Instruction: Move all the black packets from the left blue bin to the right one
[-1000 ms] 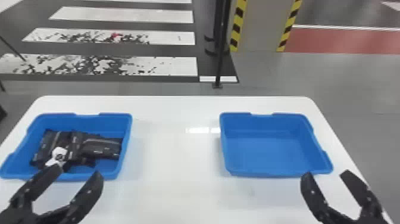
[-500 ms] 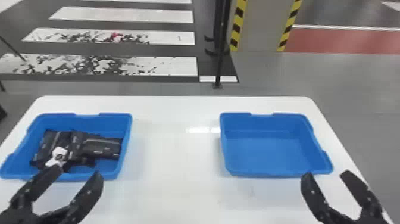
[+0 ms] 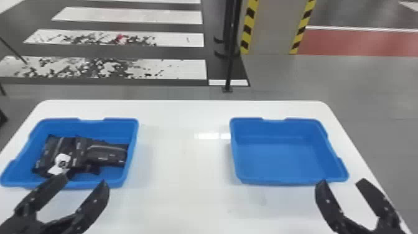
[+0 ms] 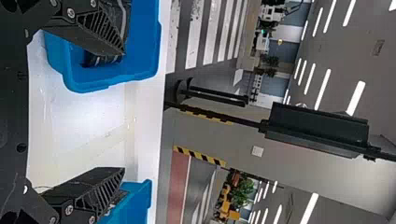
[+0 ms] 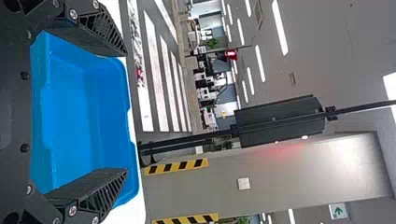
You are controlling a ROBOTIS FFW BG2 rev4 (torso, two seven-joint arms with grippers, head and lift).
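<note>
Striped flooring (image 3: 130, 67) beyond, white table (image 3: 183, 202) up front, and in the head view we're at a standstill! Compared with the two earlier frames, nothing has shifted: same bins, same heap, both arms holding station. For the task, that means no progress over this stretch, and the whole transfer looks still to be done. The black packets (image 3: 105, 152) lie in a jumbled, overlapping pile inside the left blue bin (image 3: 133, 149), a white patch (image 3: 62, 161) showing on the near side of the heap. Over at the right blue bin (image 3: 276, 161), it's bare blue floor. The left gripper (image 3: 83, 181) waits by the near rim of the packets' bin, fingers spread, nothing between them; the right gripper (image 3: 342, 182) matches it by the near rim of its own bin, also spread and holding nothing.

To the left wrist view now: two fingers wide apart, one across the packets' bin, with dark wrapping behind it, the other in front of the receiving bin. The left looks the natural opener, needing to go forward and down, and the overlap could bring up two packets at once.

And the right wrist view: fingers well parted, the receiving bin seen between them, ready for a delivery.
</note>
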